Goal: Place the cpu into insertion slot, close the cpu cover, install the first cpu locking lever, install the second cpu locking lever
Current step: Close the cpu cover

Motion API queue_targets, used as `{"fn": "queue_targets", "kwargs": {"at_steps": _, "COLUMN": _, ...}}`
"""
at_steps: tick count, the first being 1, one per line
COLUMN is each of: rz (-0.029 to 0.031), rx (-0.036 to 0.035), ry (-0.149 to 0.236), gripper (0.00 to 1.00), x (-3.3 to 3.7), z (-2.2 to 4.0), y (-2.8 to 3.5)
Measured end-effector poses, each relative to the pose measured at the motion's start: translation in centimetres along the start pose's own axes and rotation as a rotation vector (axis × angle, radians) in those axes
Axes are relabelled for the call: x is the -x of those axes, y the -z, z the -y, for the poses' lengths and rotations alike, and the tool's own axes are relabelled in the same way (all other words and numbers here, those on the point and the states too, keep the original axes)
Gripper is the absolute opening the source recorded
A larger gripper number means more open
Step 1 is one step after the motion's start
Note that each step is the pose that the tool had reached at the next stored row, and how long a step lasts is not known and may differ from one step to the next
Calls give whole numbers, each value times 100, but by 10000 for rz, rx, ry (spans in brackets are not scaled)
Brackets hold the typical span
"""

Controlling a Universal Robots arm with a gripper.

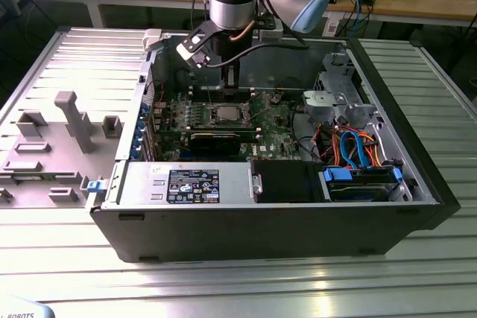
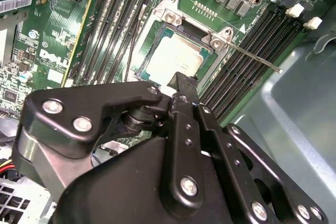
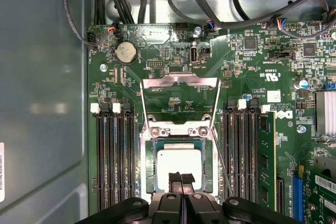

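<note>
Silvery cpu (image 3: 177, 162) sits in the insertion slot (image 3: 145, 169), the cpu cover (image 3: 181, 81) swung open. Gripper (image 3: 181, 177) hangs over it, fingers (image 3: 175, 180) pressed together, gripping nothing.

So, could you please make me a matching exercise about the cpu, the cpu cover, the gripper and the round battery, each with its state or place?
1 cpu
2 cpu cover
3 gripper
4 round battery

A lifted open, off the insertion slot
B lying in the insertion slot
C shut, over the cpu
D on the motherboard, beyond the cover

Pairs: 1-B, 2-A, 3-C, 4-D.
</note>
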State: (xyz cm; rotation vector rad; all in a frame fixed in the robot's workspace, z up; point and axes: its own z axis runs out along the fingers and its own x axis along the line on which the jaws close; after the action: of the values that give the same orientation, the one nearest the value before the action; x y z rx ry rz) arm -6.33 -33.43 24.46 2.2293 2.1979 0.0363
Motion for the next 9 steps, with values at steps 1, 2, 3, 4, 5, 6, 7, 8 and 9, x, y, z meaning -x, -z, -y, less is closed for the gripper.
{"fn": "queue_targets", "kwargs": {"at_steps": 1, "rz": 0, "rx": 0, "ry": 0, "gripper": 11, "x": 0, "z": 0, "y": 0}}
{"fn": "queue_targets", "kwargs": {"at_steps": 2, "rz": -1, "rx": -1, "ry": 0, "gripper": 11, "x": 0, "z": 0, "y": 0}}
{"fn": "queue_targets", "kwargs": {"at_steps": 3, "rz": 0, "rx": -2, "ry": 0, "gripper": 11, "x": 0, "z": 0, "y": 0}}
{"fn": "queue_targets", "kwargs": {"at_steps": 4, "rz": 0, "rx": -1, "ry": 1, "gripper": 11, "x": 0, "z": -3, "y": 0}}
{"fn": "queue_targets", "kwargs": {"at_steps": 5, "rz": 0, "rx": -2, "ry": 2, "gripper": 11, "x": 0, "z": -7, "y": 0}}
{"fn": "queue_targets", "kwargs": {"at_steps": 6, "rz": 0, "rx": -2, "ry": 0, "gripper": 11, "x": 0, "z": -13, "y": -1}}
{"fn": "queue_targets", "kwargs": {"at_steps": 7, "rz": 0, "rx": -1, "ry": 1, "gripper": 11, "x": 0, "z": -17, "y": -1}}
{"fn": "queue_targets", "kwargs": {"at_steps": 8, "rz": 0, "rx": -1, "ry": 0, "gripper": 11, "x": 0, "z": -18, "y": -1}}
{"fn": "queue_targets", "kwargs": {"at_steps": 9, "rz": -1, "rx": -1, "ry": -1, "gripper": 11, "x": 0, "z": -18, "y": -1}}
